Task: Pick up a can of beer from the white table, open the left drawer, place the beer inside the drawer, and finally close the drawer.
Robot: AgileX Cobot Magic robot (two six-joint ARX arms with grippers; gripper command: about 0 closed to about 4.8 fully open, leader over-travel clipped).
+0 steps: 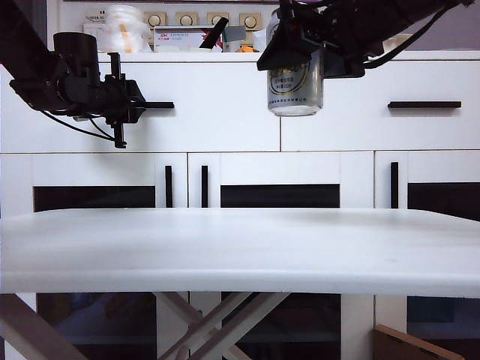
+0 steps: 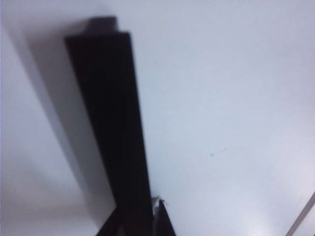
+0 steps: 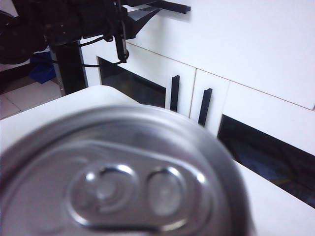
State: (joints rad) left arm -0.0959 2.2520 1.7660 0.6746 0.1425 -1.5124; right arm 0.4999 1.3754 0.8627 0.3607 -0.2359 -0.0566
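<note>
The can of beer (image 1: 295, 88) hangs in my right gripper (image 1: 304, 49), upright and high above the white bench (image 1: 240, 247), in front of the cabinet's drawer row near the seam between the two drawers. My right gripper's jaws are clamped around the can's upper part, so only the lower label and silver base show below them in the exterior view. In my right wrist view the can's silver lid and pull tab (image 3: 123, 191) fill the near field, blurred

My left gripper (image 1: 127, 103) is at the left drawer (image 1: 210, 105), turned on its side, at the left end of the drawer's black bar handle (image 1: 159, 105). In my left wrist view the handle (image 2: 110, 123) runs long and dark across the white drawer front, with my gripper's fingertips (image 2: 165, 221) pinched narrowly about its near end. The drawer front sits flush with its neighbour, shut

The right drawer (image 1: 375, 105) carries a matching black handle (image 1: 424, 104). Boxes and containers (image 1: 180, 34) stand on the cabinet top
</note>
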